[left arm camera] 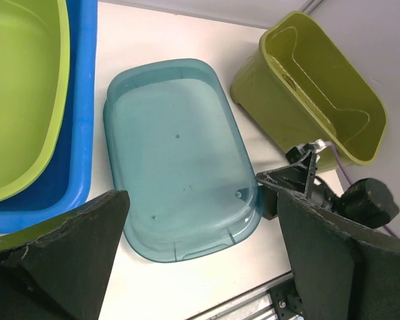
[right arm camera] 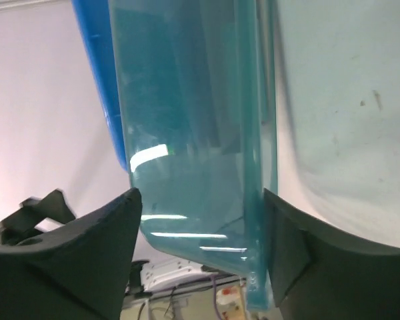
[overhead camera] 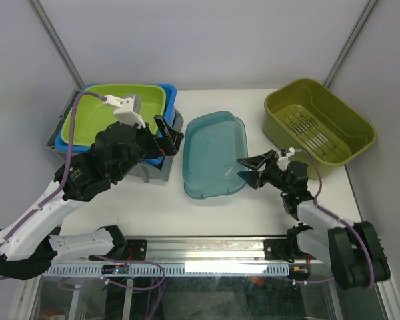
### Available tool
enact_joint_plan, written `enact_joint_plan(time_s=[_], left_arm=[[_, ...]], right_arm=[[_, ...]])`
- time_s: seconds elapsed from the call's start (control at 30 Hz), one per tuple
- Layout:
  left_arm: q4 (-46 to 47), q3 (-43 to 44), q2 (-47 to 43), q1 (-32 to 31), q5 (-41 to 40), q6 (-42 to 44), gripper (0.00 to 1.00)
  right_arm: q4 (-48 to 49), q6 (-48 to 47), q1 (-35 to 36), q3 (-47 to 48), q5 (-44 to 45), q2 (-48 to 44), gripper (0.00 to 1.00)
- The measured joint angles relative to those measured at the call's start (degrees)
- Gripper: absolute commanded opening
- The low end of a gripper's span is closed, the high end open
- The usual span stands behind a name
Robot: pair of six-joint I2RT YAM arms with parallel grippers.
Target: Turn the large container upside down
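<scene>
The large teal see-through container (overhead camera: 213,153) lies flat on the white table, mid-table. It also shows in the left wrist view (left arm camera: 180,173), where its broad face has small nubs. My right gripper (overhead camera: 245,169) is open at the container's near right corner. In the right wrist view (right arm camera: 201,207) the teal wall and rim (right arm camera: 207,133) stand between the open fingers, the rim close to the right finger (right arm camera: 300,247). My left gripper (overhead camera: 170,142) is open and empty, held above the stacked tubs left of the container, and looks down on it in its wrist view (left arm camera: 200,220).
A lime tub (overhead camera: 113,113) sits in a blue tub (overhead camera: 168,97) on a grey bin at the back left. An olive slotted basket (overhead camera: 320,127) stands at the back right, close to the right arm. A metal rail runs along the table's near edge.
</scene>
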Motion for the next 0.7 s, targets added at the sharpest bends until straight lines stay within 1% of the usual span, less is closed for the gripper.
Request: enact_joint_plan(time_s=[0.03, 0.13, 0.2, 0.27, 0.37, 0.47, 0.7], left_arm=[[0.02, 0.0, 0.07, 0.0, 0.02, 0.0, 0.99], [0.37, -0.13, 0.63, 0.0, 0.44, 0.0, 0.99], [0.85, -0.55, 1.33, 0.0, 0.98, 0.17, 0.99], [1.14, -0.9, 2.43, 0.0, 1.95, 0.66, 0.99], [1.36, -1.22, 4.04, 0.0, 3.3, 1.4, 0.99], [1.38, -1.55, 5.14, 0.0, 4.59, 1.79, 0.99], [1.84, -1.55, 7.65, 0.0, 9.53, 4.0, 0.99]], right_arm=[[-7.37, -3.1, 0.0, 1.68, 0.79, -3.41, 0.75], [-30.88, -13.97, 0.15, 10.32, 5.35, -12.33, 0.85], [-42.84, -20.61, 0.15, 16.83, 9.77, -16.06, 0.91], [-52.35, -26.12, 0.15, 22.73, 13.57, -17.53, 0.93], [-66.53, -34.93, 0.15, 31.43, 19.32, -16.22, 0.94], [-75.01, -40.5, 0.15, 35.15, 22.56, -14.29, 0.94], [-90.36, -48.46, 0.55, 36.04, 31.87, -13.77, 0.94]])
